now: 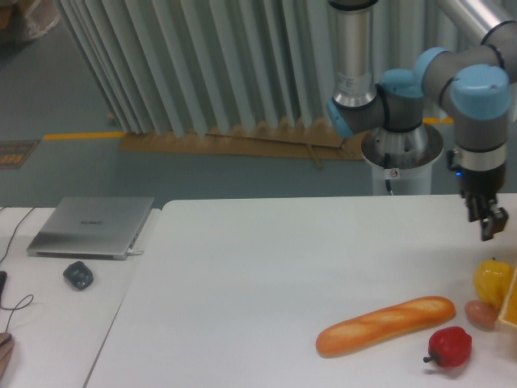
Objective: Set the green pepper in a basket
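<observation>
**Claw hanging above the yellow pepper, nothing in its grip**

The claw [487, 224] is hanging at the right edge of the view, pointing down, with its two dark fingers sitting close together; whether a small gap is showing between them is too hard to tell at this size. It is holding nothing and touching nothing, and it is hovering above the table [266, 283] rather than resting on it.

Directly below the claw, one yellow pepper [492, 280] is sitting on the table. Just to its right, one slanted yellow-orange rim of the basket [510, 303] is poking into view at the frame's edge, touching or nearly touching the yellow pepper. One small brownish round item [481, 314] is lying just below the yellow pepper, beside the basket rim. One red pepper [449, 347] is lying near the front edge, and one long bread loaf [386, 325] is lying at a slant to its left, its right end close to the brownish item. No green pepper is showing anywhere in this view.

The arm [452, 89] is reaching in from the upper right, with its blue-capped joints bending and the last segment dropping straight down to the claw.

Far to the left, one closed laptop [90, 227] is lying on a second table, with one dark mouse [78, 276] just in front of it.
</observation>
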`<control>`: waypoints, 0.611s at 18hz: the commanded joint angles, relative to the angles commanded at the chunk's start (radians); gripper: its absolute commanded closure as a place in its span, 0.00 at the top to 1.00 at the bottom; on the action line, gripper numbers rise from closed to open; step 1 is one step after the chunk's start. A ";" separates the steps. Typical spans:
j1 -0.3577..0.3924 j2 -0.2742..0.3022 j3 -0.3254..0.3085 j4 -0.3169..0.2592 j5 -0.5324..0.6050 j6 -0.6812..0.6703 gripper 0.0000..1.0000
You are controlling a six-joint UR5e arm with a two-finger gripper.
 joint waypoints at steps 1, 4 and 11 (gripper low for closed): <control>0.018 0.000 0.000 0.002 0.000 0.032 0.57; 0.077 -0.002 0.006 0.005 0.000 0.120 0.57; 0.172 -0.054 0.018 0.034 -0.005 0.241 0.57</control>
